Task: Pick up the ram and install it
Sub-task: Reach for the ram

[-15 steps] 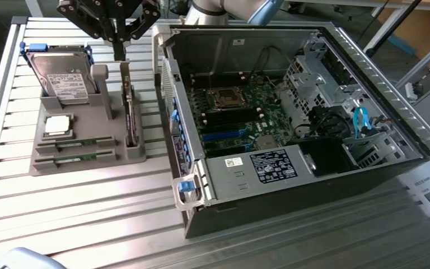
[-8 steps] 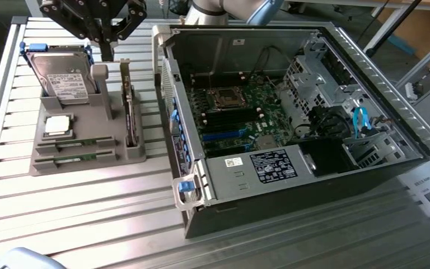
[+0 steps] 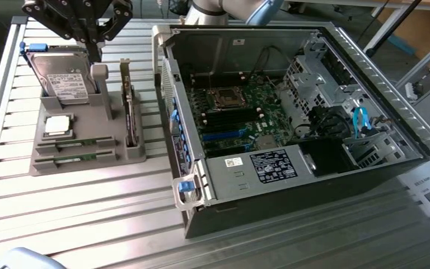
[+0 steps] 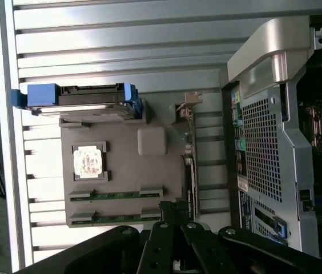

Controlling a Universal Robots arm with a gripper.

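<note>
**shut claw above the parts holder, ram sticks in their slots**

a slatted aluminium table (image 3: 88, 224) carries a grey plastic parts holder (image 3: 88, 131) and, just to the exterior view's right of it, an open black and silver computer case (image 3: 237, 174) lying on its side with its green motherboard (image 3: 237, 112) exposed.

the holder keeps a silver hard drive with blue side rails (image 3: 65, 75) standing upright at its far end. a square silver cpu chip (image 3: 58, 126) lies flat in its middle. a tall green expansion card (image 3: 129, 112) stands on edge along the side nearest the case.

a thin green ram stick (image 3: 73, 147) sits on edge in a slot at the near end of the holder. a second green ram stick (image 3: 73, 161) sits parallel just beside it in the next slot. both are seated and untouched.

the black gripper (image 3: 89, 45) hangs above the holder, apart from every part, its jaws closed together on nothing. in the wrist view the gripper (image 4: 175, 210) points down near the ends of the two sticks (image 4: 115, 195) and beside the card (image 4: 189, 171).
</note>
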